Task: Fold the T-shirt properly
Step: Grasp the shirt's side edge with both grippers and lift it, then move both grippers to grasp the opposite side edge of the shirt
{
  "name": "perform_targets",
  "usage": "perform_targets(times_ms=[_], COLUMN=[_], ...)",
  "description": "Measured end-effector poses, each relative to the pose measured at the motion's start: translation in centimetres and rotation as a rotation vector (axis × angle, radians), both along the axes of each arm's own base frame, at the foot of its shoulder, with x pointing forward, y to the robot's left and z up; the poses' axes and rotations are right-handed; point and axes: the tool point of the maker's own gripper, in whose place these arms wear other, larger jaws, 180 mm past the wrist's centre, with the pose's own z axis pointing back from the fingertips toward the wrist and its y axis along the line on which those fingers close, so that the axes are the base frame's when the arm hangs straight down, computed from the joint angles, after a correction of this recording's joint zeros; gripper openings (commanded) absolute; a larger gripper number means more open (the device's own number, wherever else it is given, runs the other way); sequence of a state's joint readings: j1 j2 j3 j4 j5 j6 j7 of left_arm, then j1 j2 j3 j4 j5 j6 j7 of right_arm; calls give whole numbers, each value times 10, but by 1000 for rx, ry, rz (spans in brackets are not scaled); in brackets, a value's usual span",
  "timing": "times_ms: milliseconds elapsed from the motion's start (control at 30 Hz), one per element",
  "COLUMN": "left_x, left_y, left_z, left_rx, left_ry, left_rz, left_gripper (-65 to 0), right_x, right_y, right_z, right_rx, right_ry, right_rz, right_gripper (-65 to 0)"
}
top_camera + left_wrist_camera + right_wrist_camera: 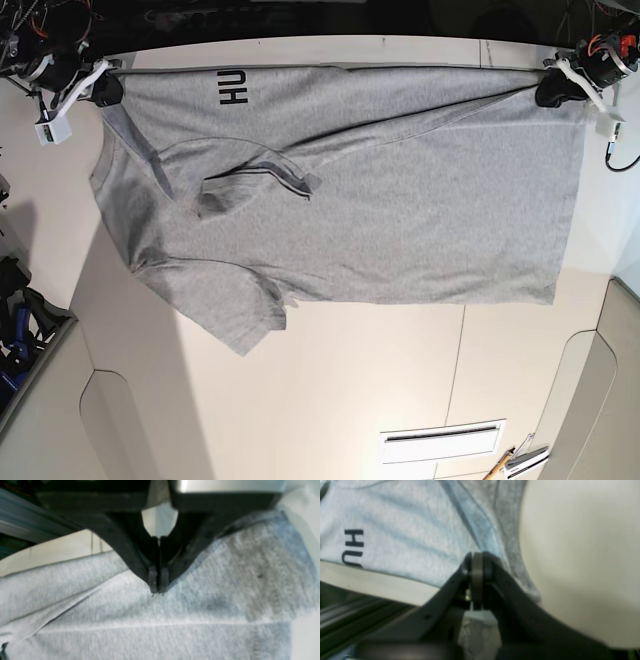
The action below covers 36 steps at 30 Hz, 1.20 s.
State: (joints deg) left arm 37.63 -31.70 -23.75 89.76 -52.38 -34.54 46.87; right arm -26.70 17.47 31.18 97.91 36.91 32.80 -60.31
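Note:
The grey T-shirt lies spread across the table, its far part folded over so that black letters "HU" show near the far edge. One sleeve sticks out at the front left. My right gripper is shut on the shirt's far left corner; in the right wrist view the gripper pinches grey cloth beside the letters. My left gripper is shut on the far right corner; in the left wrist view its closed tips press into the fabric.
The table's far edge runs right behind both grippers. A white slotted plate and a wooden-handled tool lie at the front right. Blue and dark gear stands off the table's left side.

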Motion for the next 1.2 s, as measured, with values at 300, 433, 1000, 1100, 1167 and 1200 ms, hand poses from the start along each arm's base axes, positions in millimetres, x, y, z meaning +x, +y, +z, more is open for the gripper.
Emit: perform_targets(times_ms=[300,433,1000,1100,1167,1200], left_x=[-23,-23,6,12,17,19], left_y=[-4,6,54,53,53,53], left_z=[5,15,76,77,79,79], left_rx=[-99,-125,-117,-123,-123,-124], left_ry=[21,3,-223,-239,-251,-256], left_rz=[58,104,263,264,263,262], left_gripper=[-650,-632,-419,-419,-419,-419], right_x=[-3,1,131,157,170,175], right_y=[-7,-4,-18,-30,-40,-47], right_z=[5,8,105,116,108,99], right_rx=[-39,-28,-209,-225,-199,-187], right_ry=[3,-14,-500,-561,-545,-516], right_rz=[5,6,-4,-34,-58,-72], right_gripper=[-650,-650,-260,-260,-260,-260])
